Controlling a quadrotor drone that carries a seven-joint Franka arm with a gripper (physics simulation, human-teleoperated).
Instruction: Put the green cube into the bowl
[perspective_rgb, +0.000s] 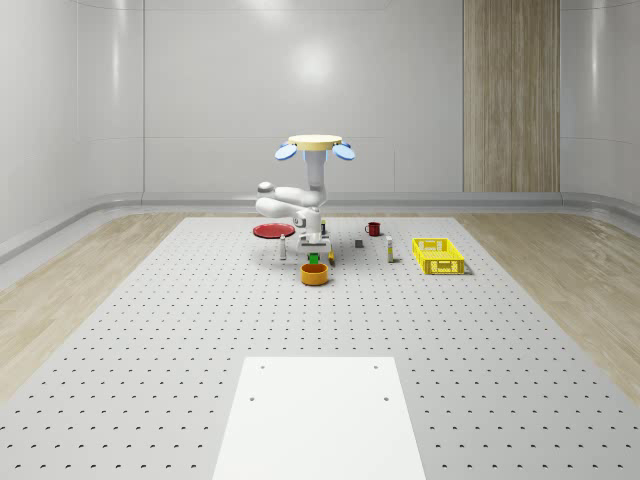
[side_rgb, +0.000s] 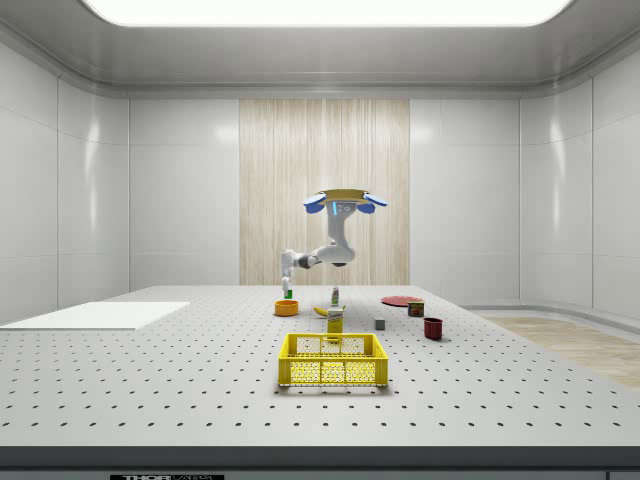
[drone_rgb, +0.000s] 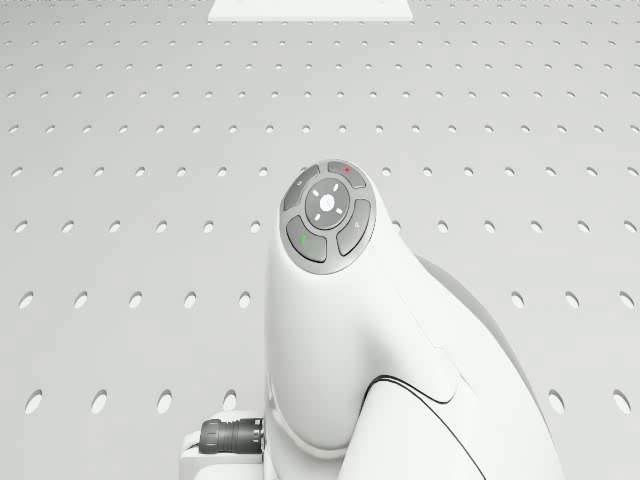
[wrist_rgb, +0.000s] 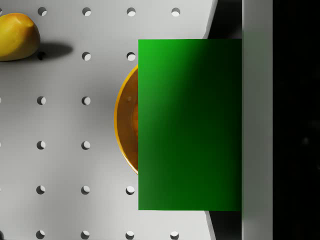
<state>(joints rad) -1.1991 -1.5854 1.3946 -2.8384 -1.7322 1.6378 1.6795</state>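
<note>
Wrist view puts the green cube (wrist_rgb: 190, 125) right in front of the camera, pressed against a pale finger (wrist_rgb: 257, 120) on one side, with the orange bowl (wrist_rgb: 126, 125) directly below it; the gripper (perspective_rgb: 315, 252) is therefore judged to be clamped on the cube, though the second finger is hidden behind it. In the whole-scene view the cube (perspective_rgb: 314, 259) hangs just above the bowl (perspective_rgb: 316, 273), the arm reaches down from the drone (perspective_rgb: 315, 148), and the drone hovers above the perforated table (perspective_rgb: 150, 330), a little behind the bowl. Near the gripper lies a yellow fruit (wrist_rgb: 17, 36), possibly a banana. Farther away stand a yellow crate (perspective_rgb: 438, 255), a red mug (perspective_rgb: 373, 229) and a red plate (perspective_rgb: 270, 231); small bottles and a dark block sit between them, too small to name. The risk from here is a miss: the bowl's rim peeks out on only one side of the cube, so if the cube is off-centre a release could clip the rim and tumble outside, and drone drift would worsen that. Counted: one green cube, one bowl, one crate, one mug, one plate, one yellow fruit.
</note>
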